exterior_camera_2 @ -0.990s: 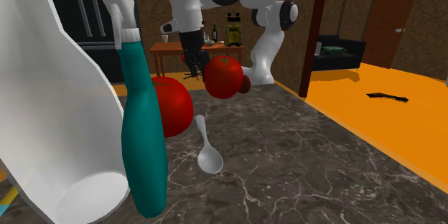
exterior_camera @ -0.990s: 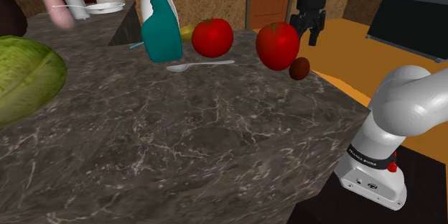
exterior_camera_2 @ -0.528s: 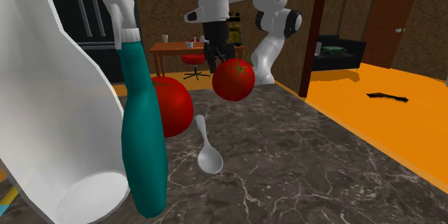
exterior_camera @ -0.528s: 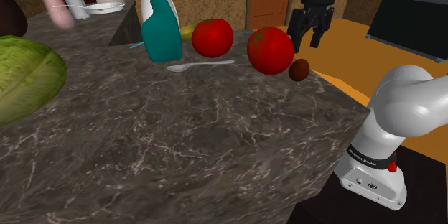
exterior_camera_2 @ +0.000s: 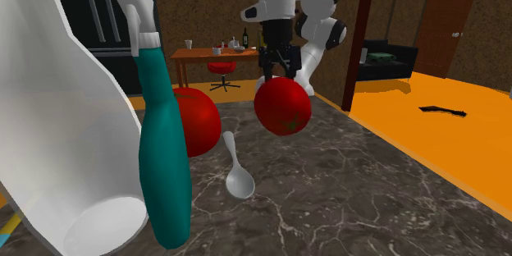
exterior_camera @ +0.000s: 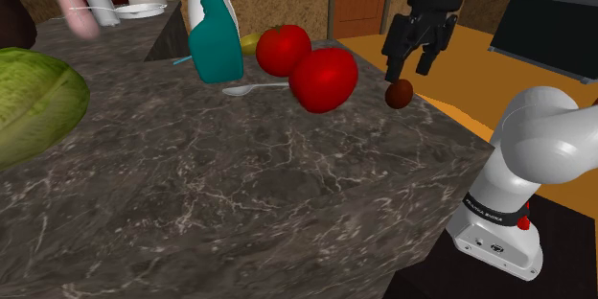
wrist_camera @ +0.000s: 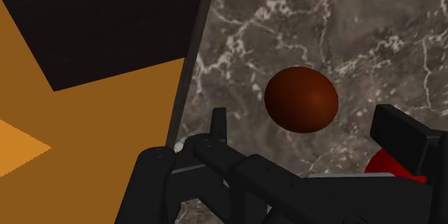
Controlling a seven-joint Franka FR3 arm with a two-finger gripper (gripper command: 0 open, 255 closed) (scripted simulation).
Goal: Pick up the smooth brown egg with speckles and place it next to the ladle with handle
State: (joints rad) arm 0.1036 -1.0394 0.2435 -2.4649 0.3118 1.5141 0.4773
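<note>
By the bench's (exterior_camera: 240, 182) edge nearest the stand: approach step, grasp not yet made. A red tomato (exterior_camera: 324, 79) sits between the work and the white ladle (exterior_camera: 259, 87). Gripper (exterior_camera: 406, 65) hovers above the egg, fingers wide. Dark brown egg (wrist_camera: 301, 100) lies on the stone just beside the edge, untouched. Next, I judge: straight descent, fingers straddling, gentle closing. It may roll.
</note>
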